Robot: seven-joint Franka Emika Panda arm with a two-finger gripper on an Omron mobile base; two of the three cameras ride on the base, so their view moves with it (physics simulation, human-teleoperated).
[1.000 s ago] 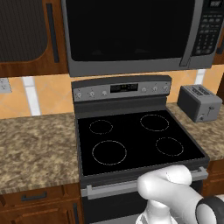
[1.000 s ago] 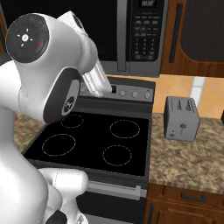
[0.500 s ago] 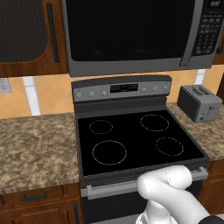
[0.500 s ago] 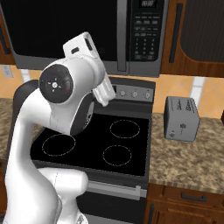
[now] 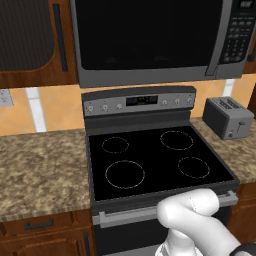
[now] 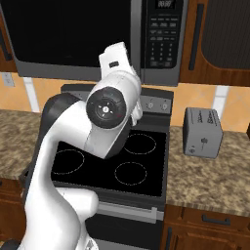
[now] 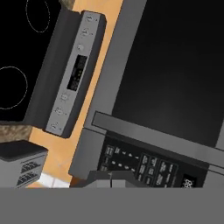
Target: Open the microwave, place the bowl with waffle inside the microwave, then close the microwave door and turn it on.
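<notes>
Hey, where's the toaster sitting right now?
The toaster sits on the granite counter just right of the stove, below the right end of the microwave; the right base view shows it right of the burners.

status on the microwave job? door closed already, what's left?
Done, as far as shown: microwave door is shut. Whether bowl and waffle are inside cannot be told through the dark glass. In hand: the shut gripper faces the keypad. Left: pressing start.
</notes>
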